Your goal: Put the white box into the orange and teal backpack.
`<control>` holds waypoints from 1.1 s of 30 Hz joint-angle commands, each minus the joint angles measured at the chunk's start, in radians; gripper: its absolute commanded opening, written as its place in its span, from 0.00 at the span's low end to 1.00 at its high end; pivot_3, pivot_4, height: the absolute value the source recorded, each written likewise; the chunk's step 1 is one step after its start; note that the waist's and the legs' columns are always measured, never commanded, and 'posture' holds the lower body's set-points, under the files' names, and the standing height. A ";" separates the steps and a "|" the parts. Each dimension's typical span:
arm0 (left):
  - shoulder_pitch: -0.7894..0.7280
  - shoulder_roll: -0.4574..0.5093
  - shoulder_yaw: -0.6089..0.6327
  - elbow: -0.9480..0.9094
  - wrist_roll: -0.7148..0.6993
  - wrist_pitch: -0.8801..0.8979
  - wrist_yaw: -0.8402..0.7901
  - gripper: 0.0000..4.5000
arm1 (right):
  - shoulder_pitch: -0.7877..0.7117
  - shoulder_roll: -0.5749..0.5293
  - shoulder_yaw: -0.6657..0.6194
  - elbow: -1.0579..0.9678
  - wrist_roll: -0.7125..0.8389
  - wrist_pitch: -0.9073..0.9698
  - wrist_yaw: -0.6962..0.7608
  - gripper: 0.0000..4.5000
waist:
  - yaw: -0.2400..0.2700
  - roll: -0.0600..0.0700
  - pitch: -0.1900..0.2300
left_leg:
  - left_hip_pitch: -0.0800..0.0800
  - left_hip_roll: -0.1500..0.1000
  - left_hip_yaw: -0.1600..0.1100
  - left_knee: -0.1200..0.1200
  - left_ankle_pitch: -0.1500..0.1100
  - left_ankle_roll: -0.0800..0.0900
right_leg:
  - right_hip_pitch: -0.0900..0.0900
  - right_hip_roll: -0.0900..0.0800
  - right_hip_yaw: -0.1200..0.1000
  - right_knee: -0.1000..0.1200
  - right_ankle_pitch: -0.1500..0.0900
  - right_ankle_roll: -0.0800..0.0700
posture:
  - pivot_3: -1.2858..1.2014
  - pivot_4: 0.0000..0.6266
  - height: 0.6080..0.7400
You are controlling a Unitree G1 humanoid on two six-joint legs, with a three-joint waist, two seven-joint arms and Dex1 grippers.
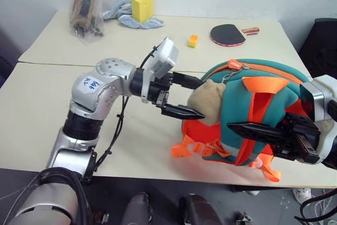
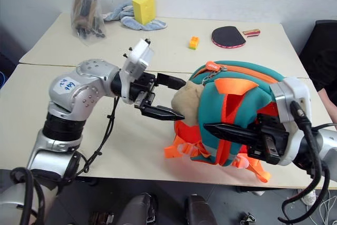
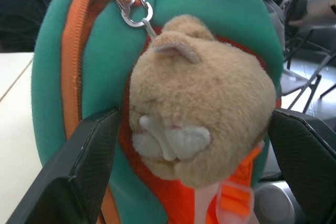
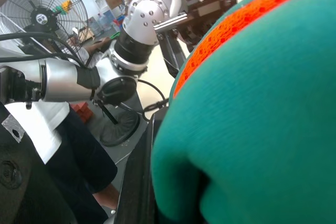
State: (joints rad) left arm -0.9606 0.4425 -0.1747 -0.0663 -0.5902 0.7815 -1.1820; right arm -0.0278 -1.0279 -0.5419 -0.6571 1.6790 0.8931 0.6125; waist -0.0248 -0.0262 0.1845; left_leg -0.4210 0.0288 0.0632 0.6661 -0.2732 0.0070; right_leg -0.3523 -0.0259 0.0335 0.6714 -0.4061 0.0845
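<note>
Right gripper [image 1: 247, 129] at the near table edge, jaws pressed together, pinching the orange and teal backpack [image 1: 247, 104] from its right side; the fingers lie across the teal back panel beside an orange strap [image 1: 246, 130]. Exactly what fabric is caught between them I can't tell. Reads as a steadying hold: keeps the bag propped up and in place while the other arm works.

Left gripper [image 1: 181, 96] to the left of that, level and pointing at the bag's left side. Jaws spread wide, nothing in them, fingers either side of the tan plush toy [image 3: 202, 103] without closing on it. The plush hangs off a metal clip [image 3: 128, 6] at the orange zipper line [image 1: 263, 67].

White box: I can't find it on the table or in either gripper. Probably already inside the bag, but the opening isn't visible, so that's a guess. If so, the empty, open left gripper fits a release.

Far table, well clear of the work: yellow block [image 1: 142, 6] on a blue cloth [image 1: 131, 17], clear bag of dark items [image 1: 87, 9], small orange brick [image 1: 193, 40], table tennis paddle [image 1: 227, 35].
</note>
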 commanded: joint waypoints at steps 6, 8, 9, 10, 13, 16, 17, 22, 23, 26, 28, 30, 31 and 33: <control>-0.001 -0.005 0.035 0.023 -0.035 0.004 0.003 0.68 | 0.025 0.023 0.002 -0.024 -0.030 -0.032 -0.009 0.00 | 0.001 0.000 0.000 | 0.000 0.000 0.000 0.000 0.000 0.000 | 0.000 0.000 0.000 0.000 0.000 0.000 | 0.52 0.24 1.00; -0.008 -0.003 0.037 0.034 -0.039 0.007 0.000 0.53 | 0.026 0.023 0.002 -0.024 -0.035 -0.037 -0.008 0.00 | 0.001 0.000 0.000 | 0.000 0.000 0.000 0.000 0.000 0.000 | 0.000 0.000 0.000 0.000 0.000 0.000 | 0.52 0.24 1.00; -0.012 -0.004 0.037 0.041 -0.038 0.005 0.001 0.47 | 0.028 0.023 0.000 -0.023 -0.038 -0.039 -0.006 0.00 | 0.000 0.000 0.000 | 0.000 0.000 0.000 0.000 0.000 0.000 | 0.000 0.000 0.000 0.000 0.000 0.000 | 0.52 0.24 1.00; -0.014 -0.005 0.037 0.045 -0.038 0.004 0.001 0.42 | 0.030 0.023 -0.001 -0.023 -0.040 -0.041 -0.005 0.00 | 0.000 0.000 0.000 | 0.000 0.000 0.000 0.000 0.000 0.000 | 0.000 0.000 0.000 0.000 0.000 0.000 | 0.52 0.24 1.00; -0.022 -0.003 0.046 0.059 -0.052 0.009 -0.013 0.25 | 0.037 0.024 -0.010 -0.021 -0.048 -0.045 -0.003 0.00 | 0.000 0.000 0.000 | 0.000 0.000 0.000 0.000 0.000 0.000 | 0.000 0.000 0.000 0.000 0.000 0.000 | 0.52 0.24 1.00; -0.053 0.021 0.052 0.103 -0.026 -0.020 -0.030 0.13 | 0.054 0.027 -0.027 -0.023 -0.056 -0.047 0.002 0.00 | 0.000 0.000 0.000 | 0.000 0.000 0.000 0.000 0.000 0.000 | 0.000 0.000 0.000 0.000 0.000 0.000 | 0.52 0.24 1.00; -0.078 0.033 0.058 0.142 -0.011 -0.036 -0.037 0.11 | 0.066 0.031 -0.035 -0.026 -0.063 -0.048 0.007 0.00 | 0.000 0.000 0.000 | 0.000 0.000 0.000 0.000 0.000 0.000 | 0.000 0.000 0.000 0.000 0.000 0.000 | 0.52 0.24 1.00; -0.170 0.107 0.092 0.332 0.023 -0.112 -0.118 0.11 | 0.125 0.052 -0.071 -0.046 -0.090 -0.062 0.028 0.00 | 0.000 0.000 0.000 | 0.000 0.000 0.000 0.000 0.000 0.000 | 0.000 0.000 0.000 0.000 0.000 0.000 | 0.52 0.24 1.00; -0.184 0.138 0.091 0.381 0.045 -0.149 -0.155 0.11 | 0.139 0.060 -0.081 -0.053 -0.093 -0.067 0.031 0.00 | -0.002 0.000 0.000 | 0.000 0.000 0.000 0.000 0.000 0.000 | 0.000 0.000 0.000 0.000 0.000 0.000 | 0.52 0.24 1.00; -0.192 0.222 0.054 0.486 0.115 -0.236 -0.262 0.11 | 0.173 0.077 -0.112 -0.065 -0.092 -0.078 0.042 0.00 | -0.007 0.001 0.000 | 0.000 0.000 0.001 -0.002 0.000 -0.001 | -0.002 0.001 0.001 0.000 0.000 0.000 | 0.52 0.24 1.00; -0.179 0.258 0.032 0.525 0.149 -0.275 -0.325 0.11 | 0.193 0.085 -0.127 -0.068 -0.095 -0.084 0.052 0.00 | -0.003 0.001 0.000 | 0.001 0.000 0.001 -0.002 0.001 -0.001 | -0.002 0.001 0.001 0.001 0.000 0.000 | 0.52 0.24 1.00; -0.148 0.282 0.007 0.542 0.188 -0.312 -0.369 0.11 | 0.208 0.096 -0.141 -0.066 -0.096 -0.095 0.057 0.00 | -0.001 0.001 0.000 | 0.001 0.000 0.001 -0.002 0.001 -0.001 | -0.002 0.000 0.001 0.001 0.000 0.000 | 0.52 0.24 1.00; -0.126 0.293 -0.008 0.541 0.208 -0.338 -0.386 0.11 | 0.212 0.101 -0.147 -0.063 -0.094 -0.101 0.056 0.00 | 0.000 0.001 0.000 | 0.000 0.000 0.001 -0.002 0.001 -0.001 | -0.002 0.000 0.001 0.001 0.000 0.000 | 0.52 0.24 1.00; -0.064 0.305 -0.040 0.492 0.223 -0.356 -0.411 0.11 | 0.210 0.109 -0.160 -0.052 -0.086 -0.111 0.053 0.00 | -0.001 0.001 0.000 | 0.000 0.000 0.000 -0.001 0.001 -0.001 | -0.002 -0.001 0.001 0.001 0.000 0.000 | 0.52 0.24 1.00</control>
State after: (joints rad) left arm -1.0532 0.7236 -0.2014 0.4476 -0.4016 0.4503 -1.5020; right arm 0.1817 -0.9304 -0.6441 -0.7067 1.5742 0.8141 0.6565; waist -0.0257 -0.0253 0.1848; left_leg -0.4207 0.0285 0.0636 0.6648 -0.2726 0.0064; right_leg -0.3540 -0.0265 0.0346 0.6723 -0.4063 0.0841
